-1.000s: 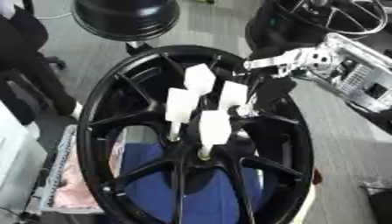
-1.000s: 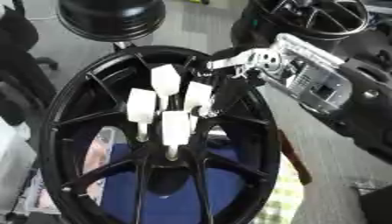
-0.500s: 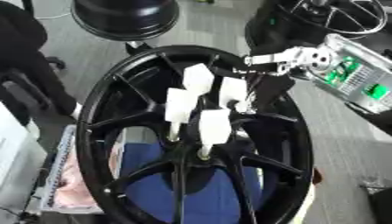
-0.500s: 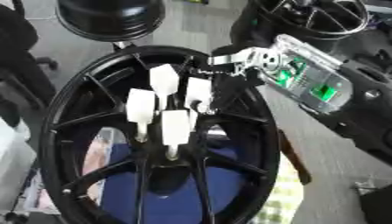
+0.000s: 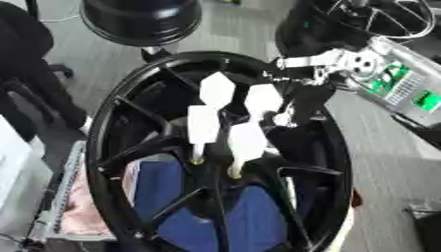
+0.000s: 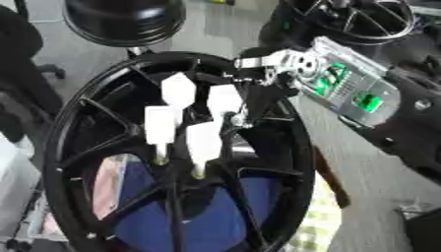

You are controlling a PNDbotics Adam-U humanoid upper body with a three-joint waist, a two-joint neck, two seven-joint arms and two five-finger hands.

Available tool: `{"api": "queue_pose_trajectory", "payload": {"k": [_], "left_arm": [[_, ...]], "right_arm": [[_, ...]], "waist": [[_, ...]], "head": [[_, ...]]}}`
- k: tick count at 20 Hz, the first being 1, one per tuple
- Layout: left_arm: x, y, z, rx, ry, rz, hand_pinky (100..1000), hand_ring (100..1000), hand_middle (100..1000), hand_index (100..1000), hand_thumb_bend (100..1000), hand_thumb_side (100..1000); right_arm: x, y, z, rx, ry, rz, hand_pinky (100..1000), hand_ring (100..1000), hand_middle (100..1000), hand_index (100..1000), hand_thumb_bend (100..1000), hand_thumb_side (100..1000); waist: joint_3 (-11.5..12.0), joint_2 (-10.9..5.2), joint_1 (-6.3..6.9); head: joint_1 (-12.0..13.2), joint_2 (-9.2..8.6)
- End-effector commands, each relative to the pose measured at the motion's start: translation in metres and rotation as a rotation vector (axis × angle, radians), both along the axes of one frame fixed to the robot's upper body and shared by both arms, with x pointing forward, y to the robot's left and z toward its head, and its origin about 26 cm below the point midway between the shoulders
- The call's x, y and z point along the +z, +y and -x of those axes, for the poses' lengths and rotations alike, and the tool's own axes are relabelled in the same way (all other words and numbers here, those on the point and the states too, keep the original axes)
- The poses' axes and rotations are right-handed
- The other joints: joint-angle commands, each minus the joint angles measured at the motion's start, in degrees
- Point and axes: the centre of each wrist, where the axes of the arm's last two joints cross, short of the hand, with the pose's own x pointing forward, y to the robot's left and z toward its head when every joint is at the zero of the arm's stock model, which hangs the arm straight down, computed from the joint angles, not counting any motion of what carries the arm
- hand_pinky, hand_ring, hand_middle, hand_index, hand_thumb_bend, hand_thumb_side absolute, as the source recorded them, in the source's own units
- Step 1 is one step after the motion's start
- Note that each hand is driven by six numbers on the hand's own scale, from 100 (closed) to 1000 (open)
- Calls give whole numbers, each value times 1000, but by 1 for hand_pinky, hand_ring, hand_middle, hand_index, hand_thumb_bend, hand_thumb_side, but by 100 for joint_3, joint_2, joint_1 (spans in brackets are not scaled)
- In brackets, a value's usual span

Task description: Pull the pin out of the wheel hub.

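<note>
Left eye view, wheel hub point(image 5: 129, 113) (unlabelled), 4 pins point(image 5: 203, 124)

4 white pins point(image 5: 227, 118) crowding the wheel hub point(image 5: 222, 147) centre, black spokes point(image 5: 146, 115) all round, right hand point(image 5: 301, 101) blocking 2 o'clock, open gaps at 9 o'clock.

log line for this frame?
right hand at right rear pin | grip: cannot tell | four pins in hub | left hand: not in view

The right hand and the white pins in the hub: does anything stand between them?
Nothing visible does. The right hand reaches over the wheel's rim, its dark fingers right beside the nearest white pin.
</note>
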Motion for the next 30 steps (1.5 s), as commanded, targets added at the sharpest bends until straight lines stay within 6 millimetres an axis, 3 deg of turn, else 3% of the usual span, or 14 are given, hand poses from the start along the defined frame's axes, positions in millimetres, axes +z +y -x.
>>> {"api": "queue_pose_trajectory", "payload": {"k": [1,8,12,21,30], "left_arm": [[9,-1,2,-9,-24,-19,763,817,737,851,186,597],[9,1,2,-4,-22,-19,765,818,738,852,195,583],[11,1,2,-3,-27,-27,766,818,739,853,199,573],[12,3,2,14,-43,-25,766,818,739,852,199,569],[13,3,2,22,-53,-17,766,819,739,852,201,569]], "right_arm": [[30,-16,4,-47,-56,-50,792,671,383,521,100,100],[82,-43,16,-100,-210,-197,791,660,372,516,100,100],[96,-75,22,-179,-301,-208,794,668,382,525,100,100],[63,-189,48,-542,-375,-198,794,669,391,538,100,100],[10,-242,61,-742,-361,-217,798,686,428,577,100,100]], "waist": [[-25,-118,77],[-115,-235,112],[-198,-271,130],[-235,-208,222],[-246,-159,263]], "head": [[15,-5],[73,16],[171,14],[295,-30],[389,-112]]}}
